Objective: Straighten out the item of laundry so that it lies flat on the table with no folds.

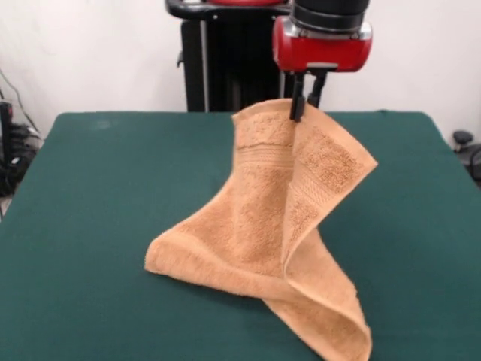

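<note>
Nearest, the orange-tan terry-cloth towel [282, 241] trails its lower edge on the dark green felt worktop [90, 226], its top edge pinched by the black-fingered hand [304, 101]. Folded lengthwise and half-raised, flattening remains undone.

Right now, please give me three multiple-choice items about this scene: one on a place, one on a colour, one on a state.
1. Where does the hand hold the towel?
A. at its top edge
B. at its lowest corner
C. nowhere

2. What colour is the table?
A. white
B. dark green
C. red

3. How is the towel?
A. flat and smooth
B. rolled into a ball
C. lifted and folded, with its lower part on the table

Answers:
1 A: the fingers pinch the top edge.
2 B: the cloth surface is dark green.
3 C: it hangs from the hand with a fold down its middle.
</note>
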Controlling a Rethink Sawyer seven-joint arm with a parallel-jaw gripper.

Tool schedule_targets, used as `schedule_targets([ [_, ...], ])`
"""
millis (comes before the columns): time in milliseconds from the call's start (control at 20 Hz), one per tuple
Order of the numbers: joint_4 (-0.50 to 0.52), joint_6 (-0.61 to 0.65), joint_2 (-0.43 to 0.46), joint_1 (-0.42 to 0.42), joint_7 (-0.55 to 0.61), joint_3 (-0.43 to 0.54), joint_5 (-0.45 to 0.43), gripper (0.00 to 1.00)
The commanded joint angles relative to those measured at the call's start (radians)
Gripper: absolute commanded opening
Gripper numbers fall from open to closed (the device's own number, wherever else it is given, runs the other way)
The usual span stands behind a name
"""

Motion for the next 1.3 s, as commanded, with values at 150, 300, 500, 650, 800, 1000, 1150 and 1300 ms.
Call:
schedule_targets([
  [150,0.309,-0.172,0.049,-0.034,0.145,0.128,0.06,0.0],
  [300,0.318,-0.172,0.042,-0.02,0.152,0.111,0.049,0.0],
  [500,0.364,-0.174,0.009,0.0,0.181,0.088,0.053,0.0],
  [650,0.403,-0.19,0.002,-0.006,0.183,0.1,0.065,0.0],
  [800,0.429,-0.198,0.009,-0.034,0.155,0.143,0.085,0.0],
  [1000,0.453,-0.224,0.026,-0.066,0.121,0.2,0.101,0.0],
  [1150,0.461,-0.271,0.054,-0.077,0.127,0.239,0.111,0.0],
  [1300,0.457,-0.303,0.066,-0.064,0.154,0.234,0.099,0.0],
])
